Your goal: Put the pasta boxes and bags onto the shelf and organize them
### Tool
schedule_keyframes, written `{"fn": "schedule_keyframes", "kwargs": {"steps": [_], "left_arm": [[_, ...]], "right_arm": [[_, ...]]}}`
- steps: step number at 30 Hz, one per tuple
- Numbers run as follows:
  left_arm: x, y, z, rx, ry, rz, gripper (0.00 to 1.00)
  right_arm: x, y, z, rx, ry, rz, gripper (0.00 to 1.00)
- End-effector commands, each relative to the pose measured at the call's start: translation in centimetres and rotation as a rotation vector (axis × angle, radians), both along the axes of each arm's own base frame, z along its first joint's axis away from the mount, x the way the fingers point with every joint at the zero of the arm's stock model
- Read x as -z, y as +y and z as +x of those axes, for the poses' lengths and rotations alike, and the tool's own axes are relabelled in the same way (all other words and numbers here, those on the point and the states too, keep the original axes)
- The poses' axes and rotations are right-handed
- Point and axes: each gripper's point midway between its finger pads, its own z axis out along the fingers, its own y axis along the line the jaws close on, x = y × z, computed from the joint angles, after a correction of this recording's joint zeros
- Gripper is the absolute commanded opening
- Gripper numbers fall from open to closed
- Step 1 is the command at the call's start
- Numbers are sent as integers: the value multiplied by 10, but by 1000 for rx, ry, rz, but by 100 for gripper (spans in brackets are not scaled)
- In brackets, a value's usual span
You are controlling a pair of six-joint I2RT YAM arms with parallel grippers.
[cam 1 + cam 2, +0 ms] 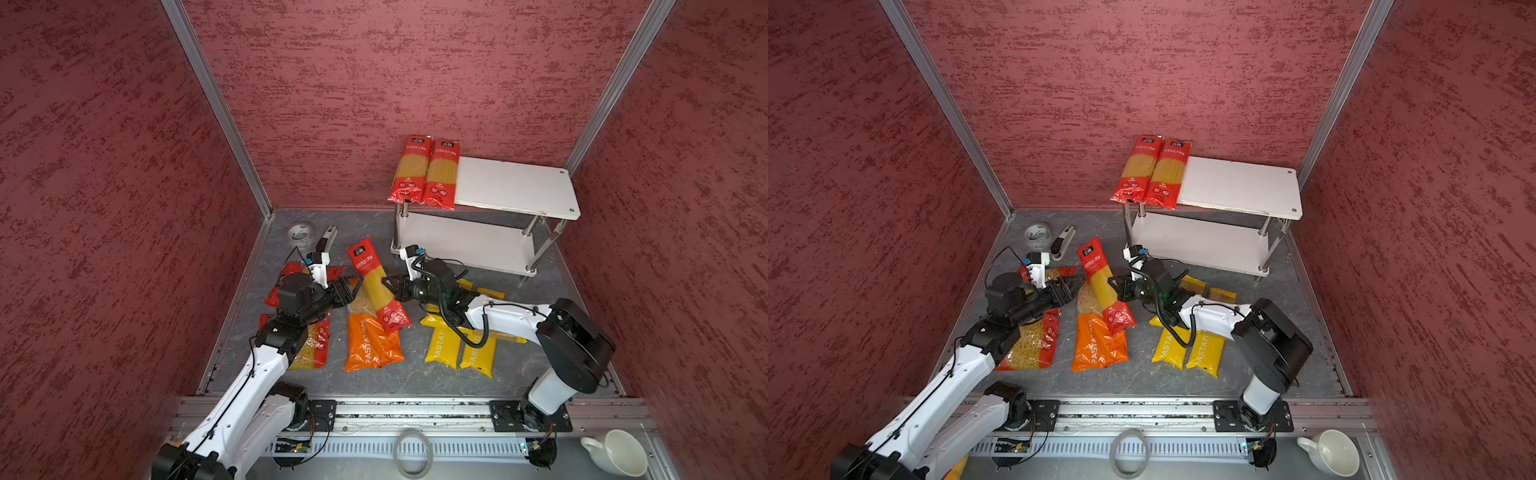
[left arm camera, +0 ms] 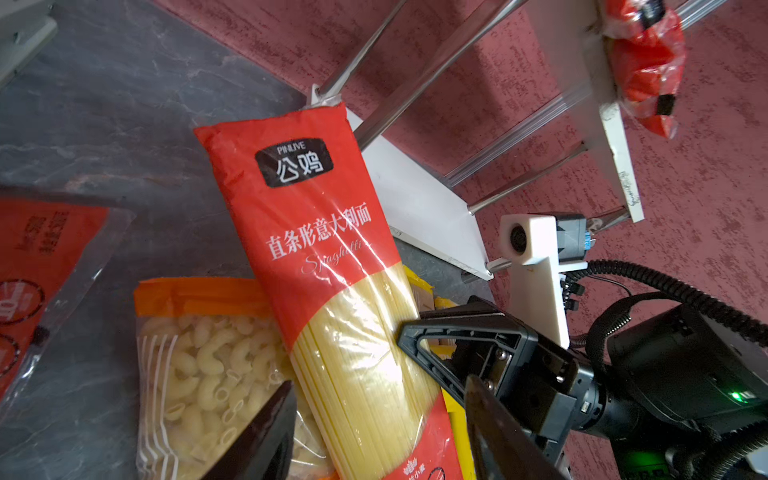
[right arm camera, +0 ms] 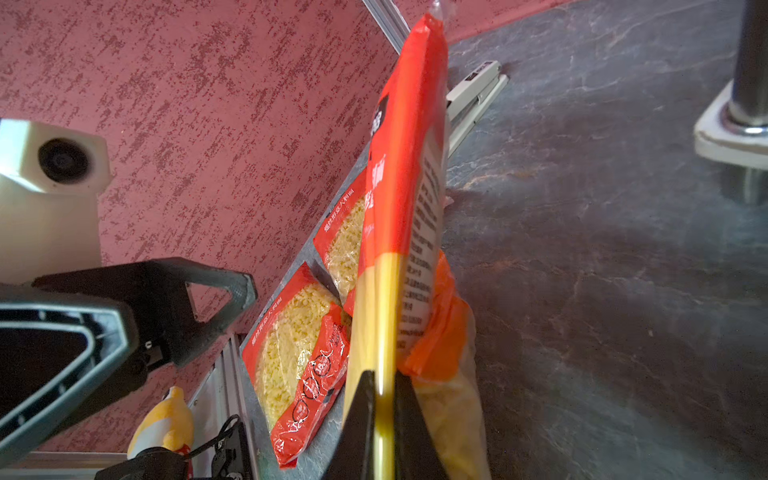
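Observation:
A long red spaghetti pack (image 1: 376,286) (image 1: 1102,282) is held slanted in the air over mid-floor, its near end over the orange PASTATIME pack (image 1: 372,345) (image 1: 1098,345). My right gripper (image 3: 382,378) (image 1: 386,282) is shut on the pack's right edge. My left gripper (image 2: 378,386) (image 1: 359,286) is open on the other side, with a jaw either side of the pack (image 2: 324,249). Two red spaghetti packs (image 1: 426,174) lie side by side on the left end of the shelf's top tier (image 1: 515,187) (image 1: 1237,183). Yellow PASTATIME packs (image 1: 442,345) sit under my right arm. A wide red short-pasta pack (image 1: 1034,345) lies under my left arm.
A tape roll (image 1: 300,233) and a stapler (image 1: 326,237) sit at the back left of the floor. A white mug (image 1: 619,453) and a tape ring (image 1: 413,451) rest beyond the front rail. A plush toy (image 3: 166,419) shows in the right wrist view. Red walls close three sides.

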Motion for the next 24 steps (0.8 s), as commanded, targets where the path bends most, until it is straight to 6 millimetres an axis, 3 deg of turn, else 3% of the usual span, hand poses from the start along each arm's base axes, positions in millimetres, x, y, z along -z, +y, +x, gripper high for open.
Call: {"fn": "schedule_keyframes", "kwargs": {"steps": [1,16,20,24], "left_arm": [[-32,-3,1,34,-119,-14,65],[-40,5,-3,18,-191,-84,68],[-24,9,2,-4,-167,-109,71],[-4,22,11,-58,-159,-192,80]], "right_arm": [[-105,-3,0,7,-313,186,0],[-127,-6,-6,0,-364,259,0],[-132,-7,-8,-6,-372,309,0],[-129,-8,-9,1,-363,339,0]]}}
